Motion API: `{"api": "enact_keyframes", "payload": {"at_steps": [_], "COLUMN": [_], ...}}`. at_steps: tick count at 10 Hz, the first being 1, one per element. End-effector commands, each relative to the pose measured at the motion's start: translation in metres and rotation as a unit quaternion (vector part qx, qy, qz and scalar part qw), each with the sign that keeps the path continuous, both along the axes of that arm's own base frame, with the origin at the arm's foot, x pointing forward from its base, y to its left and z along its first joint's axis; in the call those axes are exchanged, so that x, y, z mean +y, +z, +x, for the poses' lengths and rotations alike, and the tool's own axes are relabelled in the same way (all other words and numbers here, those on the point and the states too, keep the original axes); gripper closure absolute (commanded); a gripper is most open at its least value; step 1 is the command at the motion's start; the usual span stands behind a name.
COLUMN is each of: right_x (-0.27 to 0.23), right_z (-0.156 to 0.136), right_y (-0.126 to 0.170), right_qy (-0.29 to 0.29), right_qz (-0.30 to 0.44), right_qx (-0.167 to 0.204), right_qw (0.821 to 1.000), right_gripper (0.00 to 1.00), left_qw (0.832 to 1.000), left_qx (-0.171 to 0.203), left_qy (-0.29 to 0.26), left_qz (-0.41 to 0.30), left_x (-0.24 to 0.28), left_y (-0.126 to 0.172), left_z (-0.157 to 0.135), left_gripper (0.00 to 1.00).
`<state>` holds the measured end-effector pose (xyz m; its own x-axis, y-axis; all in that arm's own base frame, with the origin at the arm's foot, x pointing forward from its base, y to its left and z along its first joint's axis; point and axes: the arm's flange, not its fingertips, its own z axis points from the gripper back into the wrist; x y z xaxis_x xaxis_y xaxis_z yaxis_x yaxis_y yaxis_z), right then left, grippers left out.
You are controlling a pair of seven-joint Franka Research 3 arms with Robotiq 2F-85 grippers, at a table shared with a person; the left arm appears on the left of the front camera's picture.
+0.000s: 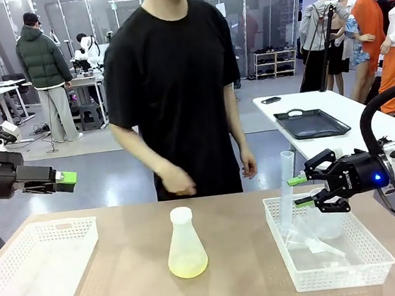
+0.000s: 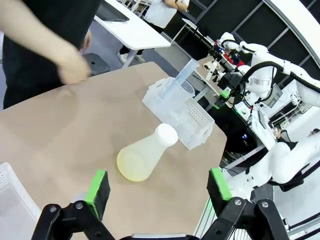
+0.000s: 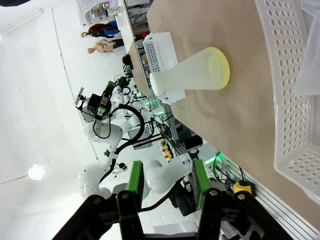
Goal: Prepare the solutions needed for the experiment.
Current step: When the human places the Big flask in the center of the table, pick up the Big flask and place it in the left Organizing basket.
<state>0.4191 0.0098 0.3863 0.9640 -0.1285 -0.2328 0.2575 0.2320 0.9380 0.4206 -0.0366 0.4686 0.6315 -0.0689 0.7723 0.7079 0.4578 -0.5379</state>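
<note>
A frosted conical flask [image 1: 184,235] stands capped in the middle of the table. Pale yellow solution [image 1: 188,266] tints its base, and the same liquid [image 2: 131,169] [image 3: 223,68] shows in both wrist views. My left gripper [image 1: 64,180] hovers open, well above the table's left side, far from the flask. Its green pads [image 2: 98,186] are spread wide with nothing between them. My right gripper [image 1: 301,190] hangs open over the right basket [image 1: 372,271], close beside a tall clear measuring cylinder [image 1: 286,184]. Its pads [image 3: 134,176] hold nothing.
A white perforated basket [image 1: 64,231] sits at the left. The right basket also holds a clear beaker [image 1: 322,224]. A person in black stands at the far edge, one hand [image 1: 178,182] over the table. A side table with a black tray [image 1: 310,124] is at the back right.
</note>
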Motion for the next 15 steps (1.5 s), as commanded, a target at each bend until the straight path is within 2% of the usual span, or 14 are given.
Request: {"api": "enact_keyframes", "payload": {"at_steps": [1, 2, 3, 5, 6, 8, 9, 13, 14, 15], "right_x": [-0.001, -0.001, -0.001, -0.001, -0.001, -0.001, -0.001, -0.001, -0.001, -0.001], "right_z": [0.001, 0.001, 0.001, 0.001, 0.001, 0.001, 0.001, 0.001, 0.001, 0.001], "right_y": [0.003, 0.003, 0.003, 0.003, 0.003, 0.003, 0.003, 0.003, 0.003, 0.003], "right_qy": [0.006, 0.006, 0.006, 0.006, 0.006, 0.006, 0.006, 0.006, 0.006, 0.006], "right_qz": [-0.003, -0.003, -0.003, -0.003, -0.003, -0.003, -0.003, -0.003, -0.003, -0.003], "right_qx": [0.0, 0.0, 0.0, 0.0, 0.0, 0.0, 0.0, 0.0, 0.0, 0.0], "right_qw": [1.0, 1.0, 1.0, 1.0, 1.0, 1.0, 1.0, 1.0, 1.0, 1.0], "right_gripper": [0.49, 0.49, 0.49, 0.49, 0.49, 0.49, 0.49, 0.49, 0.49, 0.49], "left_qw": [1.0, 0.998, 0.992, 0.975, 0.963, 0.959, 0.967, 0.967, 0.965, 0.946], "left_qx": [0.0, -0.044, -0.095, -0.165, -0.214, -0.195, -0.189, -0.189, -0.195, -0.231], "left_qy": [0.0, -0.046, -0.071, -0.136, -0.145, -0.193, -0.157, -0.157, -0.161, -0.207], "left_qz": [0.0, 0.021, 0.05, 0.059, 0.081, 0.065, 0.071, 0.071, 0.071, 0.09], "left_x": [0.0, -0.019, -0.031, -0.048, -0.054, -0.072, -0.062, -0.062, -0.062, -0.084], "left_y": [-0.001, -0.013, -0.025, -0.041, -0.053, -0.079, -0.058, -0.058, -0.06, -0.078], "left_z": [0.001, 0.041, 0.066, 0.093, 0.11, 0.126, 0.107, 0.107, 0.115, 0.143], "left_gripper": [0.0, 0.0, 0.0, 0.0, 0.0, 0.0, 0.0, 0.0, 0.0, 0.0]}}
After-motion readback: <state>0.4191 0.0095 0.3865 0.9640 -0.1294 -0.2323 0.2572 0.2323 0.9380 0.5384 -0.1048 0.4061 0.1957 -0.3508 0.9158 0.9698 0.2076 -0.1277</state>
